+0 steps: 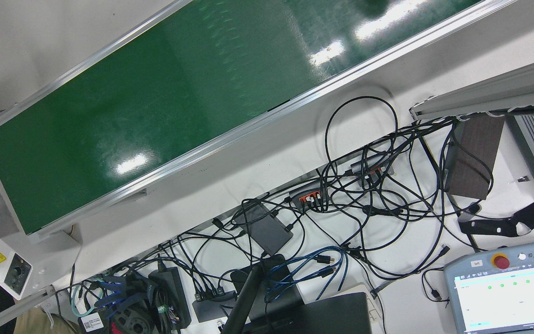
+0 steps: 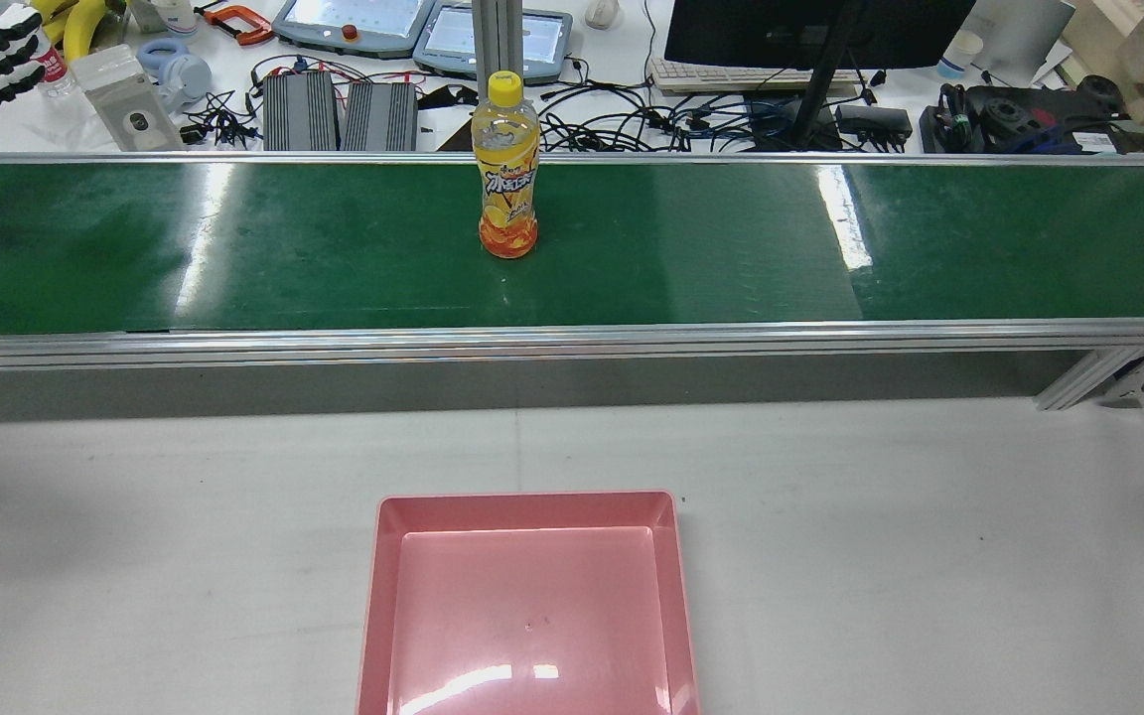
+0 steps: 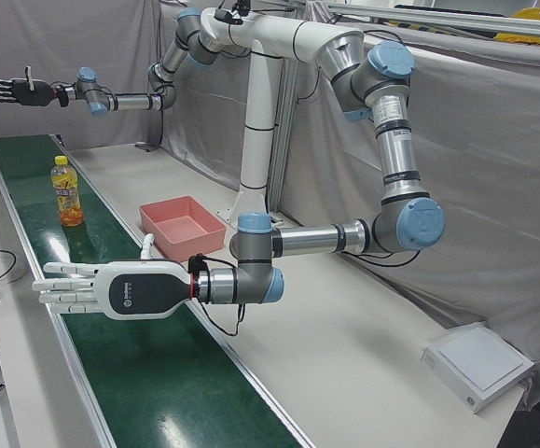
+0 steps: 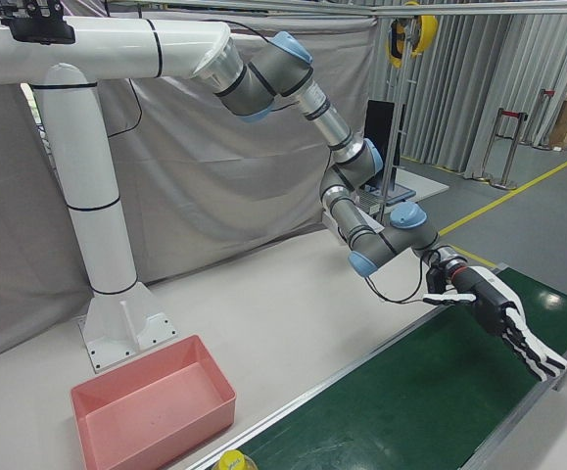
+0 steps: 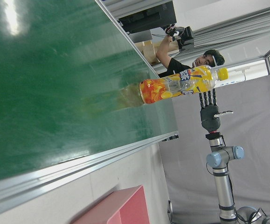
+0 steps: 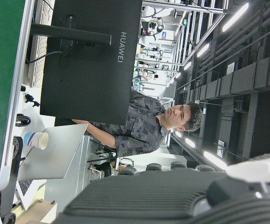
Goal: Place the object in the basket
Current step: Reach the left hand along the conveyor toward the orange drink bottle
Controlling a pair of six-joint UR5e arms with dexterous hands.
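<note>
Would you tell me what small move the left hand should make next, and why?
Probably ease the left hand along the belt toward the bottle. The bottle stands upright on the belt, untouched; the hand is open and well short of it; the pink basket holds nothing yet.

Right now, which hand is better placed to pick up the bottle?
Probably left: the left hand hovers low over the belt with the bottle in its camera; the right hand is raised higher.

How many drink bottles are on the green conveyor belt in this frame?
1. The orange drink bottle stands upright mid-belt on the conveyor belt, toward its far edge. No other bottle shows on the belt, though its ends run out of view.
</note>
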